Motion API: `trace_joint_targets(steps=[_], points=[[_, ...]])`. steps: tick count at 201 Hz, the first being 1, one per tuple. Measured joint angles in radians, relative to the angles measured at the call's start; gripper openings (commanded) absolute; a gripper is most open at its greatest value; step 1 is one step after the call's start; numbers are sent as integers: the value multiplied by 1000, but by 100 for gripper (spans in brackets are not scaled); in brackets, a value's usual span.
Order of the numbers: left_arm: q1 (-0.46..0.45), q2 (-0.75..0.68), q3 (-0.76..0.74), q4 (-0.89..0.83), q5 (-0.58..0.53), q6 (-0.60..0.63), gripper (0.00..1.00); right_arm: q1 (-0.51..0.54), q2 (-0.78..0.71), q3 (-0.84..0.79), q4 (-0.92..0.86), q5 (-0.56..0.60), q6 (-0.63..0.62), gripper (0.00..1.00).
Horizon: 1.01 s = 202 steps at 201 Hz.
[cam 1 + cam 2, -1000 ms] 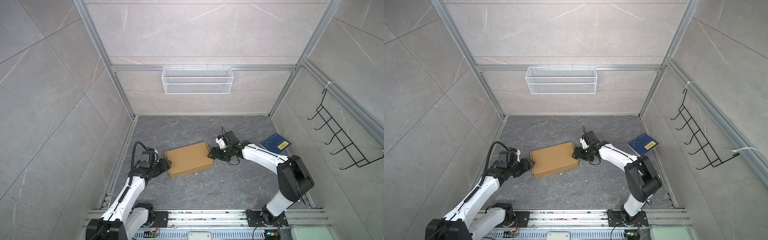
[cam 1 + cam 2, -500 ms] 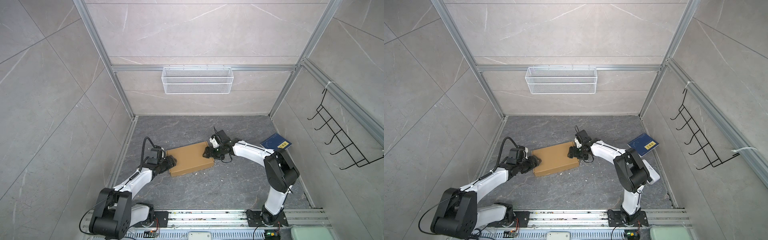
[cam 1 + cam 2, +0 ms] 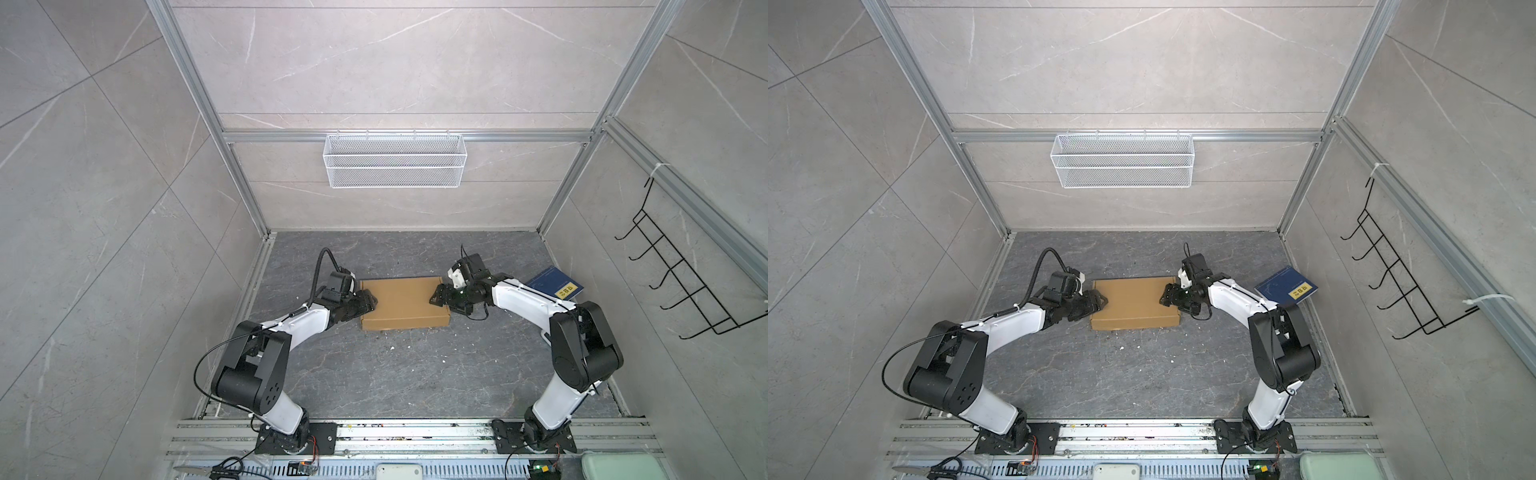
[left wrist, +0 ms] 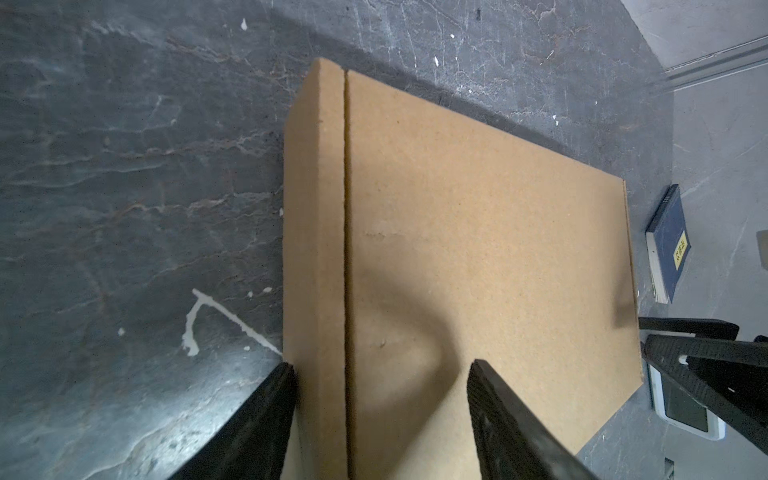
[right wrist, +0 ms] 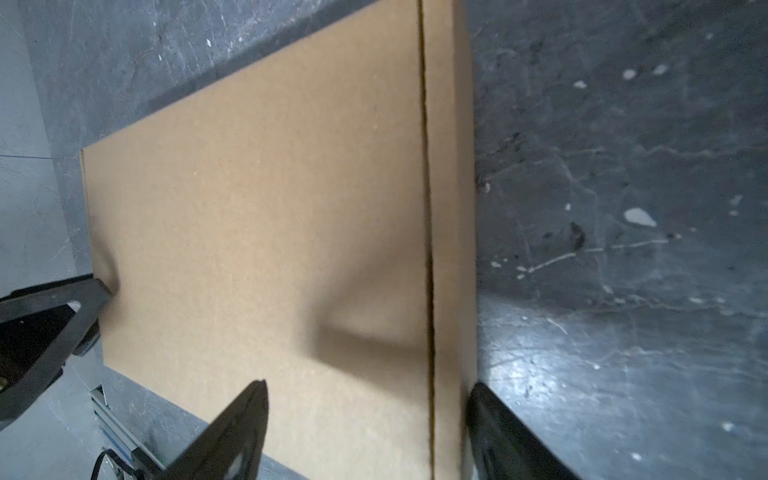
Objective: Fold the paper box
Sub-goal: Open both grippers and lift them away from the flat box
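A: The left gripper (image 3: 369, 306), how does it sit?
B: Jaws wide apart at the box's (image 3: 401, 305) 9 o'clock end, straddling the edge about midway along. 1 finger (image 4: 266, 415) lies just beside the end wall, the other over the lid. Nothing is clamped.
A: And the right gripper (image 3: 437, 297)?
B: The same at the 3 o'clock end, jaws spread across the edge about midway along.
A: The box?
B: Closed and flat, mid-floor (image 3: 395, 374).
A: Room?
B: Bare floor at 12 and 6 o'clock. A book (image 3: 555, 283) lies at 3, well apart.
A: Arms?
B: The 2 arms have bent elbows and low forearms, reaching inward.
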<state>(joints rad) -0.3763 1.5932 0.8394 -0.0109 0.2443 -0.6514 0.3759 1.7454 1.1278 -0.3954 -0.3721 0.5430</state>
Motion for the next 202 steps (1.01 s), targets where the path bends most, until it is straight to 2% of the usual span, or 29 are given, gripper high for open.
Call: trace_joint_targets(steps=[64,93,120,153,202], points=[[-2,6,-11,-31,-7,38,70,2,0,-55,43,-51,6,83],[-13,-56,-3,-94,-28,105,73,1,0,-18,2,-63,-27,91],[-23,-164,5,-132,-60,172,76,-8,-27,55,-60,-55,-77,96],[-23,-330,5,-168,-134,251,79,-67,-172,75,-101,-1,-112,99],[-23,-666,-144,-86,-350,393,85,-146,-480,-23,-11,209,-125,100]])
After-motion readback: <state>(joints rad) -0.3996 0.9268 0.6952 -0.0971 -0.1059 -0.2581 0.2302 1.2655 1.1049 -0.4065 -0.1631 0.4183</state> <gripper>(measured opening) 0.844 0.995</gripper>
